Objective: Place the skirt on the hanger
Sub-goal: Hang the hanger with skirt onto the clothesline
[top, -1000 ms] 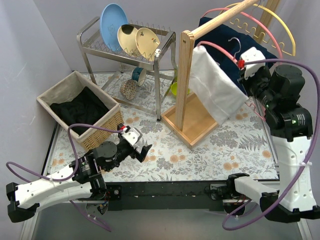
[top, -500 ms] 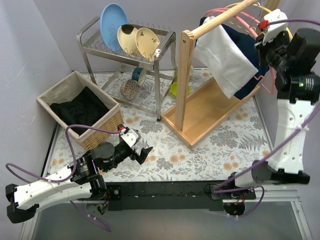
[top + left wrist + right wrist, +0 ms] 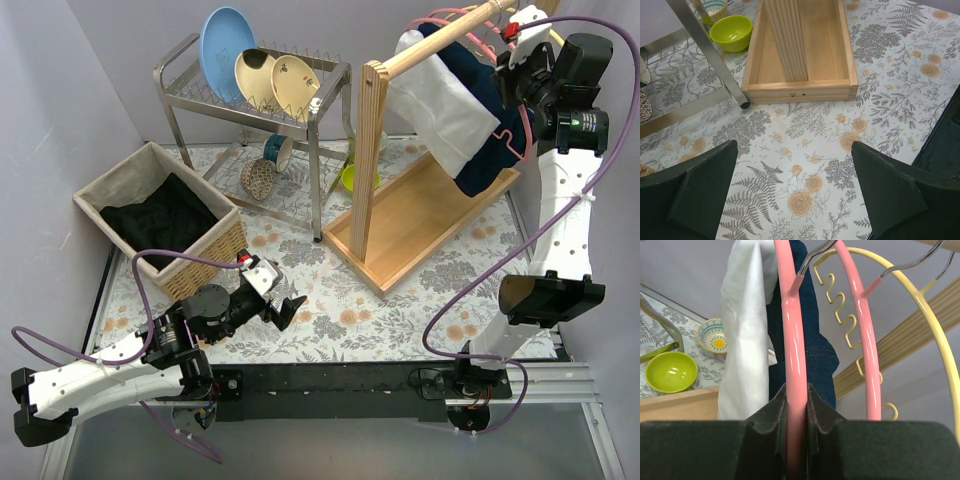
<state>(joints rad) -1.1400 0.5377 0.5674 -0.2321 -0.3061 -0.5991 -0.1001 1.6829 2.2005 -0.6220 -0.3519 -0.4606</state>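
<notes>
Floral-print tabletop (image 3: pixel 400 300), overhead: white fabric skirt (image 3: pixel 440 105) draped on pink plastic hanger (image 3: pixel 521 148), raised beside wooden rail (image 3: pixel 440 38); right gripper (image 3: pixel 515 50) nearest. Left wrist: left gripper (image 3: pixel 795 200) splayed, empty. Right wrist: jaws clamp hanger; skirt hangs leftward.

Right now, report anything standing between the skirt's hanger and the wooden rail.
Nothing visible blocks it. The right gripper is shut on the pink hanger, with the white skirt draped on it, up at the wooden rail. A second pink hanger, a yellow hanger and a denim garment crowd alongside.
</notes>
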